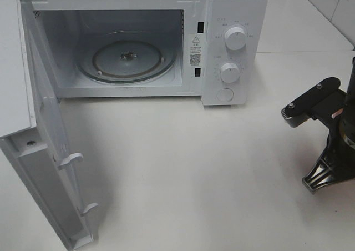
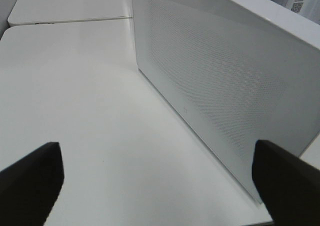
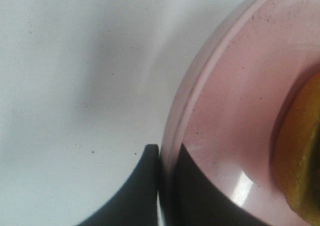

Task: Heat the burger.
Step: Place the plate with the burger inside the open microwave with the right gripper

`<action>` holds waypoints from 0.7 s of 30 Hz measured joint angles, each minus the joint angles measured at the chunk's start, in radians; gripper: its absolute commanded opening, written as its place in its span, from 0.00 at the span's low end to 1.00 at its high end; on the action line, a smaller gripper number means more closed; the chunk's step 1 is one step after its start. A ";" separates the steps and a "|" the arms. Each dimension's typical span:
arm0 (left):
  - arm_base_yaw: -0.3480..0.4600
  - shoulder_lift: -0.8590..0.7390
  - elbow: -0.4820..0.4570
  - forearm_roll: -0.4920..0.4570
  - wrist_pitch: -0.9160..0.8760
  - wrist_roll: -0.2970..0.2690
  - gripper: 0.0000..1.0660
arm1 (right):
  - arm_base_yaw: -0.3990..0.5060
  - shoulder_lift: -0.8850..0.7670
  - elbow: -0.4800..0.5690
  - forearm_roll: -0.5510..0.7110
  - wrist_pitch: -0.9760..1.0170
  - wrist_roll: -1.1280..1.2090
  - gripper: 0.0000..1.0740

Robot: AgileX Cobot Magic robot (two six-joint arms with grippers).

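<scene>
The microwave door [image 1: 50,184], nearest the high camera, stands swung fully open at the left, and its perforated panel fills one side of the left wrist view. Behind it the microwave [image 1: 233,18] sits on the white table [image 1: 194,167] with its cavity bare and the glass turntable [image 1: 127,56] free. The pink plate [image 3: 200,86] appears mainly in the right wrist view, with the right gripper [image 3: 160,153] clamped on its rim, one finger outside and one inside. Whether the plate is lifted cannot be told. The left gripper [image 2: 160,181] hangs beside the door with its fingers spread wide, holding nothing. The step in hand is judged to be carrying the plate to the cavity. A one-sided rim pinch calls for a level, slow carry, a path clear of the door edge and the sill, and a set-down centred on the turntable. The burger [image 3: 300,151] rests on the plate, out of the high view, showing only a sliver of golden-brown bun at the right edge of the right wrist view.
</scene>
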 measured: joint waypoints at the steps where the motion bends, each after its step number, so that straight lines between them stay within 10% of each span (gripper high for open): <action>1: 0.000 0.000 0.000 0.000 0.000 0.000 0.88 | 0.016 -0.018 0.010 0.011 0.005 0.000 0.00; 21: 0.000 0.000 0.000 0.000 0.000 0.000 0.88 | 0.282 -0.215 0.095 0.033 0.161 0.030 0.00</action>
